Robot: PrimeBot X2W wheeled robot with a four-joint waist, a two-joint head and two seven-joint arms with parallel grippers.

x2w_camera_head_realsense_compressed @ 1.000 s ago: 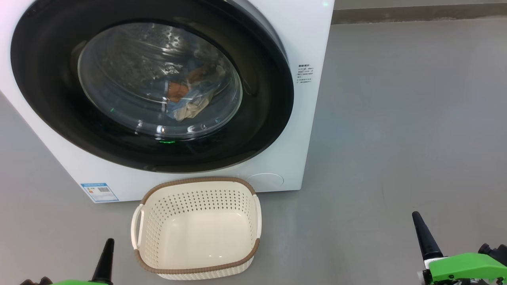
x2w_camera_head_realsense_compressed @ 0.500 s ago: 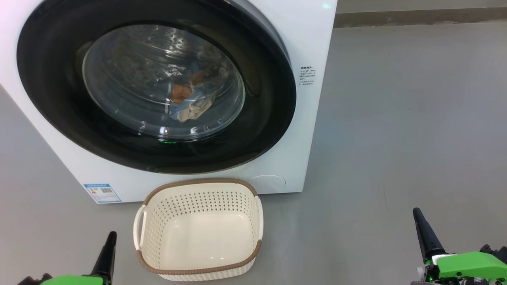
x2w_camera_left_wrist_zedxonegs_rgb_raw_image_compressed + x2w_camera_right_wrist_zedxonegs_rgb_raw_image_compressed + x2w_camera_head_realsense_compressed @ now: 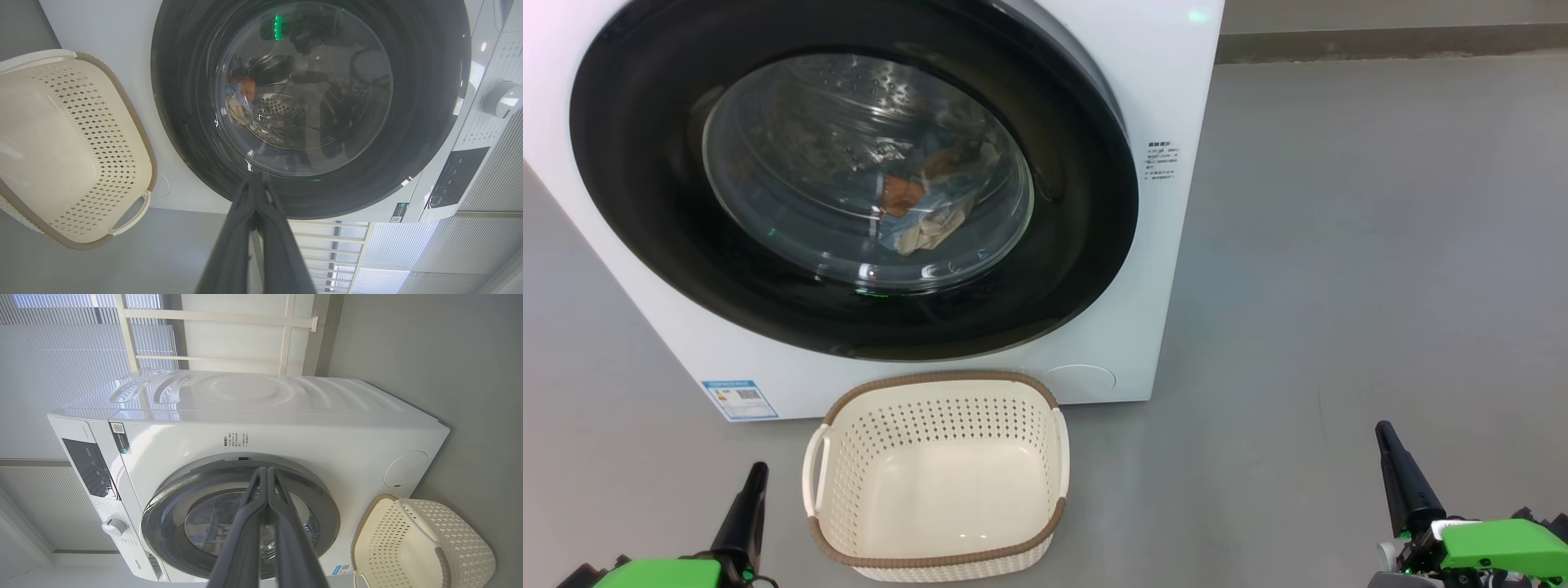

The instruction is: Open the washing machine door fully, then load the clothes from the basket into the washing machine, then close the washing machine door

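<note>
The washing machine (image 3: 1176,122) carries its door (image 3: 1086,245) flush and closed. The door looks rigid, glossy and probably slick, so I would take it at the rim's right edge and not on the glass. The basket (image 3: 939,378) stands empty just before the machine. The clothes (image 3: 931,212), soft and light, lie inside its drum. The left pincer (image 3: 756,482) and right pincer (image 3: 1387,445) are pressed closed on nothing, well before the machine.

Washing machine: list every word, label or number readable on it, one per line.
Blue label at the big white washing machine's low front corner: too small to read.
Black print beside the glossy black round door: too small to read.
Dark sticker with a code square near the control panel: blurred.
No text is legible.
</note>
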